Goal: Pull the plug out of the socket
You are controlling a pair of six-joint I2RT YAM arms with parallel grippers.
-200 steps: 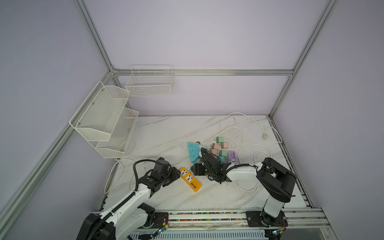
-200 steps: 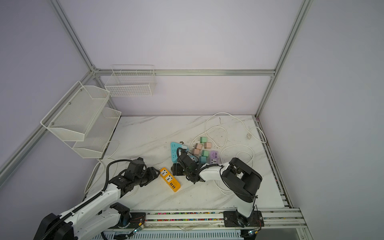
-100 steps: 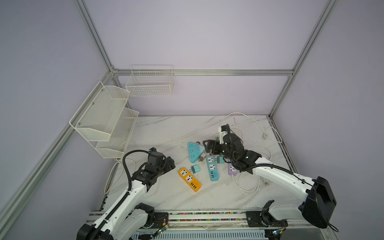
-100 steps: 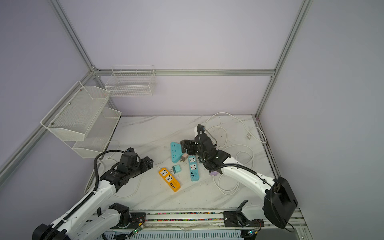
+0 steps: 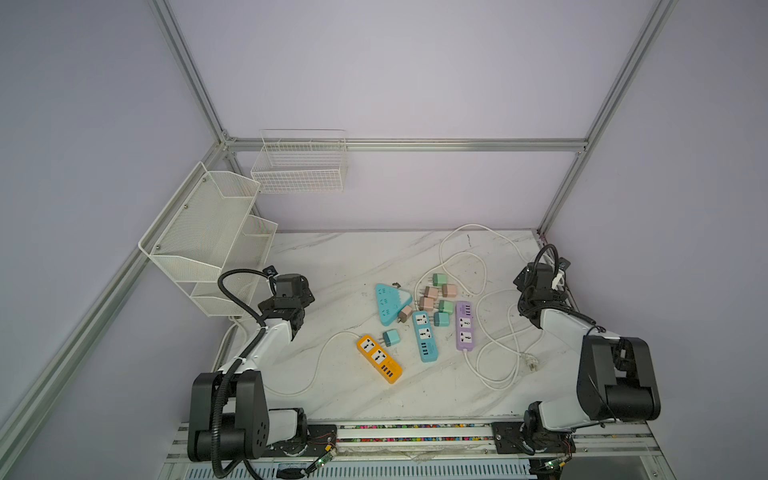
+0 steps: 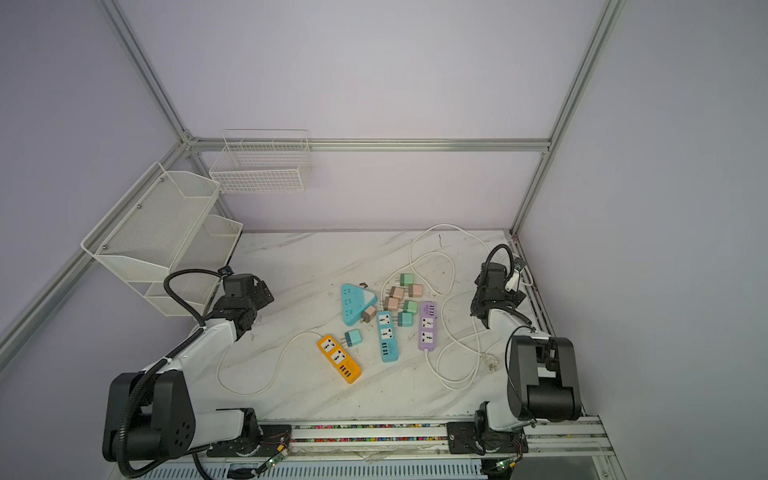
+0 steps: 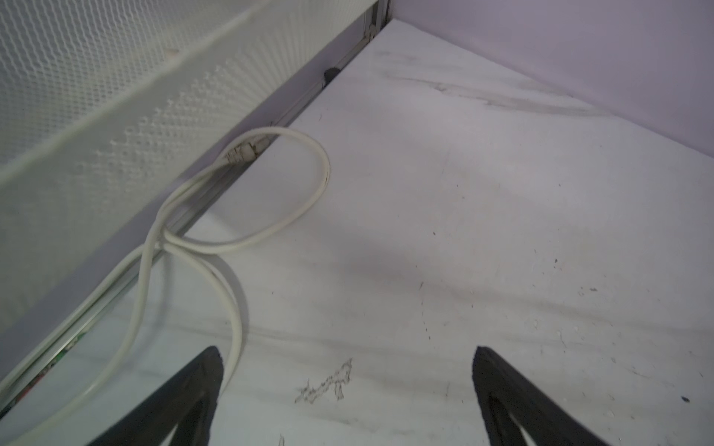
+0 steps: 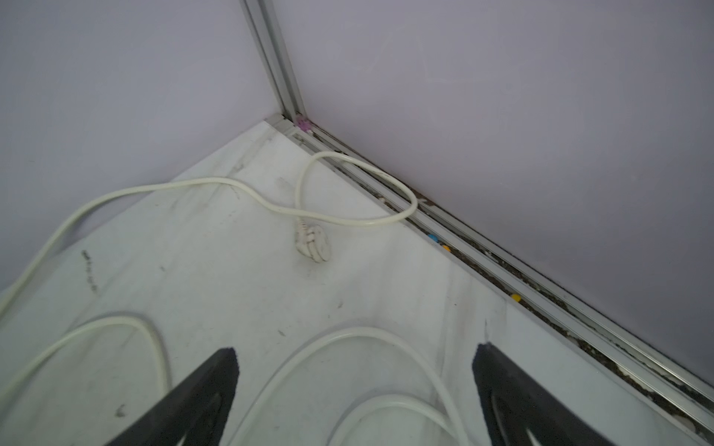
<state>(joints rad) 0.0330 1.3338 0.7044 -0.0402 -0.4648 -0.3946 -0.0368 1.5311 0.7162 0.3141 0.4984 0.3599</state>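
1. Left tool (image 7: 347, 370) and right tool (image 8: 355, 367) both gape wide, empty, at opposite worktop (image 5: 353, 266) sides.
2. Teal plug (image 5: 391, 337) lies loose just beside the orange socket strip (image 5: 378, 358), prongs bare, so nothing likely needs gripping.
3. Other plugs (image 5: 432, 293) cluster beyond.

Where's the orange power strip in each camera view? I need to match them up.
Top view: orange power strip lies front of centre, left of the blue strip.
Top view: same place, again left of the blue strip.
Left wrist: not in it.
Right wrist: not in it.
Shared landmark: the teal plug beside the strip's far end, in both top views.
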